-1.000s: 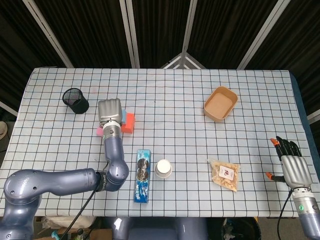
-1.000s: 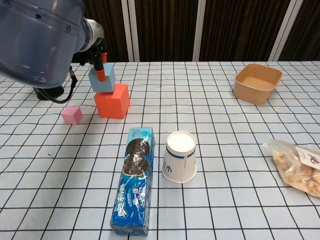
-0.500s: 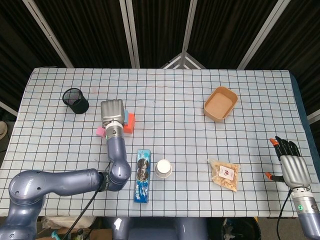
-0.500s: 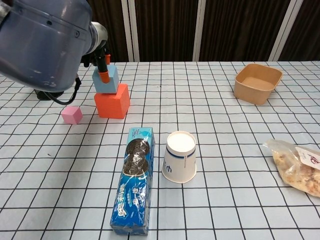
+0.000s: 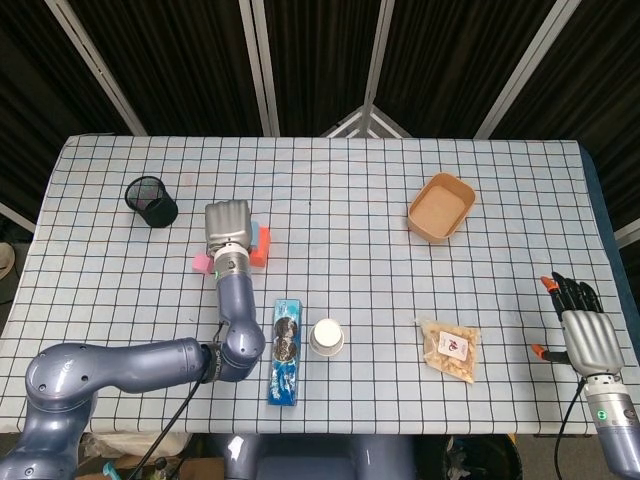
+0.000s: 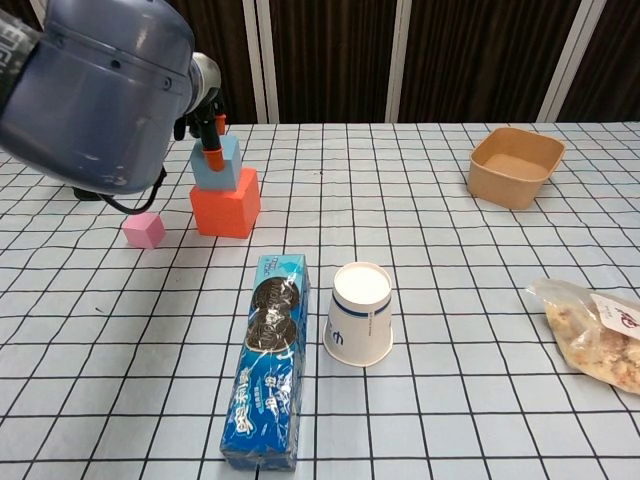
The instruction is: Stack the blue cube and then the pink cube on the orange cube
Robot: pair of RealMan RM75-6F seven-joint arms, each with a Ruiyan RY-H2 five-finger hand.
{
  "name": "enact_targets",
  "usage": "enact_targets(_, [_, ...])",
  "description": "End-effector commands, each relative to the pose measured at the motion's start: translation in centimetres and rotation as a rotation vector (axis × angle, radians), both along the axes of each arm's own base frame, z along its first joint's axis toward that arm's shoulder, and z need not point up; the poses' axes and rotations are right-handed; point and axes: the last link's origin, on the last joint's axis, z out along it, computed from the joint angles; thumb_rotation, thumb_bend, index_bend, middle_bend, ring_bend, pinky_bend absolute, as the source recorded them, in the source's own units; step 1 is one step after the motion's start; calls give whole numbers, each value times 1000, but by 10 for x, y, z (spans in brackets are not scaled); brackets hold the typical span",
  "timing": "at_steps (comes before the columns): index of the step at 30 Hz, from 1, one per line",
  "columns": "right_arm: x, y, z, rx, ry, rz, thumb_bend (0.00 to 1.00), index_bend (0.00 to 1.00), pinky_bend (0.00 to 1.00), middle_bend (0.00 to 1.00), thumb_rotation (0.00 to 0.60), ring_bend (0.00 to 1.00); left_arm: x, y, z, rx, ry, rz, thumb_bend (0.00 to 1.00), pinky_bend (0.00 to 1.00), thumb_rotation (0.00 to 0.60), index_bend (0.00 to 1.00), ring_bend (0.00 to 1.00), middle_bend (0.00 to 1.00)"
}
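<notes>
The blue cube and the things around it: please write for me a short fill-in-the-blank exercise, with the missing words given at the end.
1. The blue cube sits on top of the ______ cube.
2. The left hand has its fingers on the ______ cube.
3. The pink cube lies on the ______, apart from the stack.
4. The paper cup stands upside down beside the ______ packet.

Missing words: orange; blue; table; cookie

Checked table (image 5: 350,200), left hand (image 5: 228,225) over the blue cube (image 5: 260,235) and orange cube (image 5: 262,250), pink cube (image 5: 200,263) beside its wrist, black mesh cup (image 5: 151,202), cookie pack (image 5: 285,350) beside paper cup (image 5: 326,337), tan bowl (image 5: 440,207), snack bag (image 5: 449,348), right hand (image 5: 584,330) at the table's right edge, fingers apart
</notes>
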Motion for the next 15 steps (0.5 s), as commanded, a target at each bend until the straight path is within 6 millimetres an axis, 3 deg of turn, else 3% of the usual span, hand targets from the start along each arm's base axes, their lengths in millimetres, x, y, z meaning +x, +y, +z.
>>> enact_targets(1, [0,0,0,0,0,-1,94,0,36,42,600,34,1,0,0,-1,0,-1,375,717,600,505,695,869])
enact_targets(15, [0,0,0,0,-3,1,94,0,36,42,600,34,-1,-1,0,2,2,7,375,717,600,505,695,869])
